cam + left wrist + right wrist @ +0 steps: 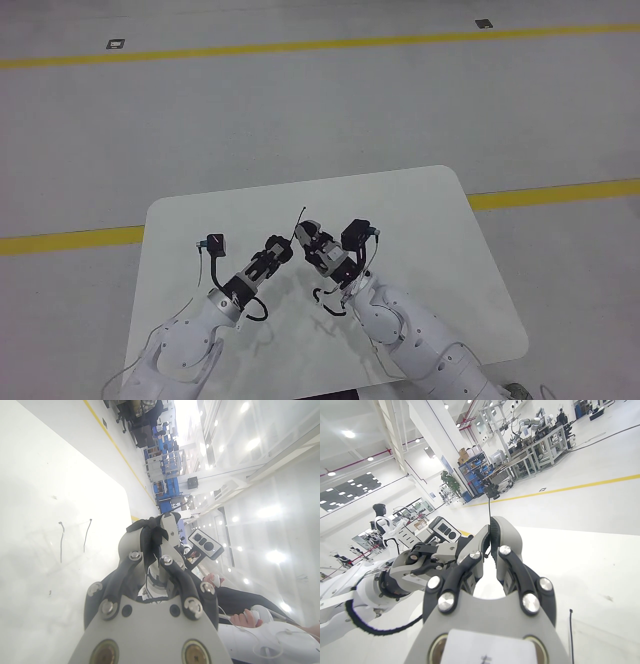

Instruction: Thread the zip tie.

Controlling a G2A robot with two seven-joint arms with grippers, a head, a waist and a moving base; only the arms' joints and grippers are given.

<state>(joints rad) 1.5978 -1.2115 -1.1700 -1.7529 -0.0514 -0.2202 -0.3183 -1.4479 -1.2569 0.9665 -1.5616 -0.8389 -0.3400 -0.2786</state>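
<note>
The fingers (503, 532) of the right gripper (490, 530) are closed on a thin black plastic zip tie (489, 510). Its strap runs straight out beyond the fingertips, clear of the white bench (420, 210). The left gripper (285, 245) is held just beside, fingers drawn together, though what they grip cannot be told. Threading is judged to depend on one relation: the strap's axis being lined up with the left fingertips.

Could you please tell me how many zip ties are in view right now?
3. One tie stands pinched in the right gripper; two ties lie apart on the table. The right wrist view's table tie is likely one of those; others may be hidden.
</note>
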